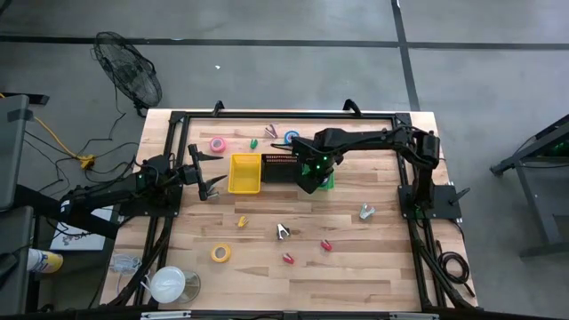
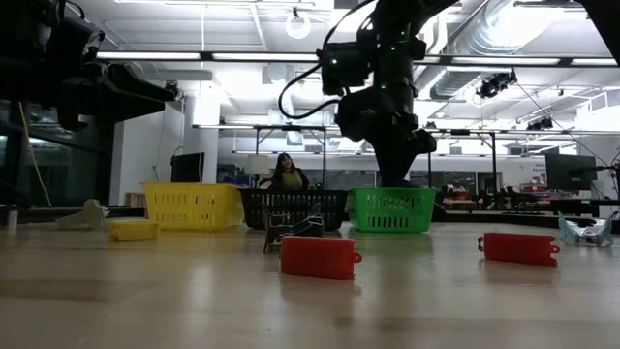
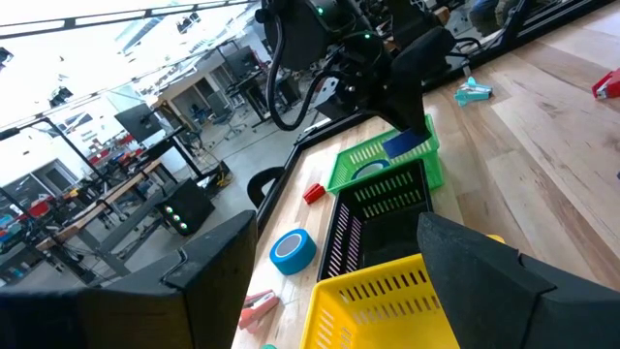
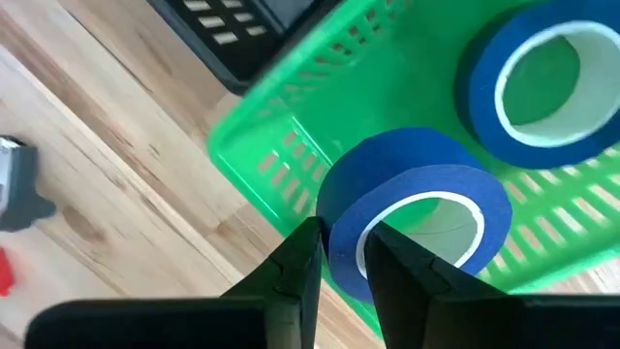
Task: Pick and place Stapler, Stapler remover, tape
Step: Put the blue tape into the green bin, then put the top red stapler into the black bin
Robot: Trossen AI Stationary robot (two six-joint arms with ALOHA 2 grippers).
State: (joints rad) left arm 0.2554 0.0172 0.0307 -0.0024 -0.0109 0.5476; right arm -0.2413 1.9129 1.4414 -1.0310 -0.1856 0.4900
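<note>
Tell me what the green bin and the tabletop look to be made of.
Green bin: likely moulded plastic with a slight sheen, its walls cut by even slots. Tabletop: wood, apparently butcher-block, showing parallel light planks with grain lines and a smooth, faintly reflective finish in the low view.

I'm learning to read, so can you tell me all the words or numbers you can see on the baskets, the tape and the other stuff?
There are no words or numbers to read here.
The blue tape held by the right gripper: plain, no print.
The green basket, yellow basket and black basket: no labels showing.
The red staplers: any marks are too small to tell.
Signs in the room behind the table: too blurred to read.
</note>
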